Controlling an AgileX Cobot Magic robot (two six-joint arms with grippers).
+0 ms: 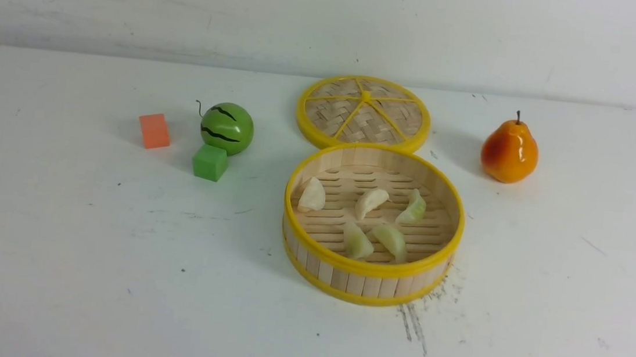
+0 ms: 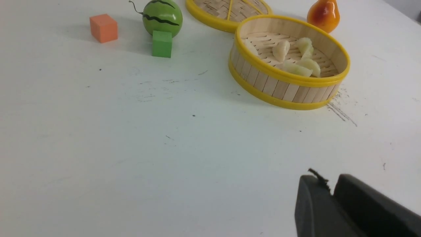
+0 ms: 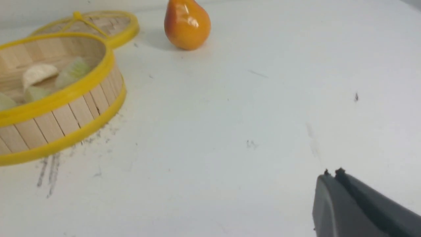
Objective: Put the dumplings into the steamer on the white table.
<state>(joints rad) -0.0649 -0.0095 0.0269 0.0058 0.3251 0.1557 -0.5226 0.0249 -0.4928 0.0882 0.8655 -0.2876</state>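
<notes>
The steamer stands on the white table, right of centre, with several dumplings on its slatted floor. Two are cream-white and three pale green. Neither arm shows in the front view. In the left wrist view my left gripper hangs over bare table, well short of the steamer, its dark fingers together and holding nothing. In the right wrist view my right gripper is shut and empty, far off to the side of the steamer.
The flat woven lid lies just behind the steamer, touching its far rim. An orange pear stands to the right. To the left sit a small watermelon, a green cube and an orange cube.
</notes>
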